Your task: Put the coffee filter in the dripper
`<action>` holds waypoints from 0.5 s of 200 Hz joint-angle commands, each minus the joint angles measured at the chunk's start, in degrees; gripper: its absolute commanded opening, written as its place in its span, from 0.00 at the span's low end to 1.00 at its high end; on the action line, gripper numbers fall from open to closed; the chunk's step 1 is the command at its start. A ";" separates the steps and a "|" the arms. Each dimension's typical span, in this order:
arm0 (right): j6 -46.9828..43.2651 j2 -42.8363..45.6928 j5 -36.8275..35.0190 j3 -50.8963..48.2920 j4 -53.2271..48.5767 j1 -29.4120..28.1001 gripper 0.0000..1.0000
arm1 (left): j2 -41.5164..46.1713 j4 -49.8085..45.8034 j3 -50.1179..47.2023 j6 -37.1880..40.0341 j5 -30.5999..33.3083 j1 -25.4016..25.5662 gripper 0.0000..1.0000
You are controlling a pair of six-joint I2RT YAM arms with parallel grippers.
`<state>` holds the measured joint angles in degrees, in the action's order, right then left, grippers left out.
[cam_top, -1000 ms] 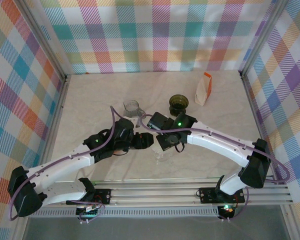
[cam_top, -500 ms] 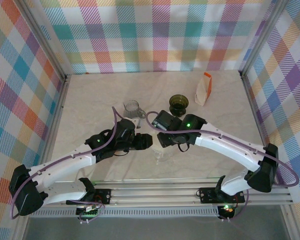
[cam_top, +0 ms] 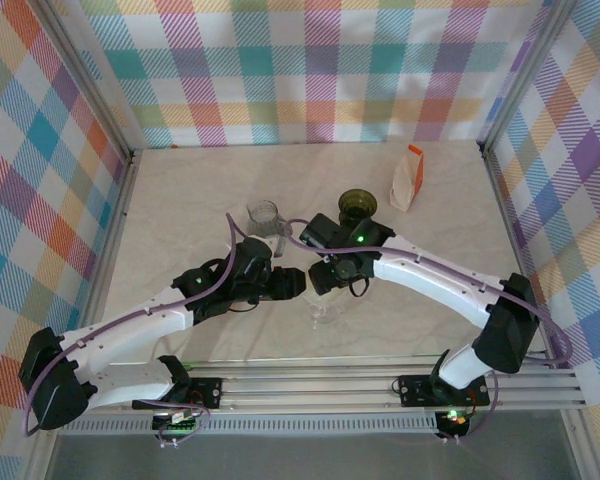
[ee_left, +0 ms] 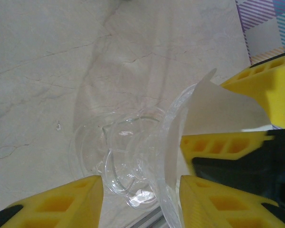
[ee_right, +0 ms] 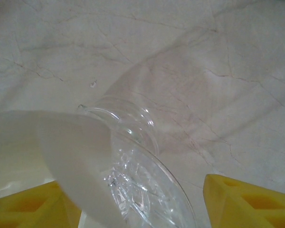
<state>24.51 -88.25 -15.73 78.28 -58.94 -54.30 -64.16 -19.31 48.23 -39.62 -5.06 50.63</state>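
The table (cam_top: 180,200) has open room on its left. A mug (cam_top: 265,216) stands behind the left gripper (ee_left: 141,183); I cannot tell if it grips the dripper (ee_left: 128,166). The filter (ee_left: 218,111) sits in the dripper, near the front edge. The right gripper (ee_right: 135,185) has its jaws spread, holding nothing. A green cup (cam_top: 358,205) and a box (cam_top: 408,178) stand behind. Checked walls (cam_top: 310,70) stand round.

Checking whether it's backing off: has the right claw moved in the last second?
Yes, slightly. In the top view the right claw has barely shifted and is still near the middle of the table.
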 commanded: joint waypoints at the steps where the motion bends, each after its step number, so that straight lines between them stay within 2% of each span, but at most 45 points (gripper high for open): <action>1: -0.73 -1.34 1.57 -1.32 1.38 0.43 0.67 | -0.34 0.71 -0.26 -0.36 -0.65 1.16 0.46; 48: 0.27 -2.36 2.41 -5.29 5.13 0.69 0.67 | -0.53 0.85 -0.25 -0.46 -0.82 1.14 0.46; 100: 0.89 -3.29 2.63 -7.25 6.95 0.73 0.67 | 0.60 1.20 -0.42 -1.25 -0.65 1.13 0.55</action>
<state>24.73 -90.32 -13.39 72.82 -53.87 -53.93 -64.45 -19.31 48.23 -39.88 -5.08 50.68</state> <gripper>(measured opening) 0.669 0.528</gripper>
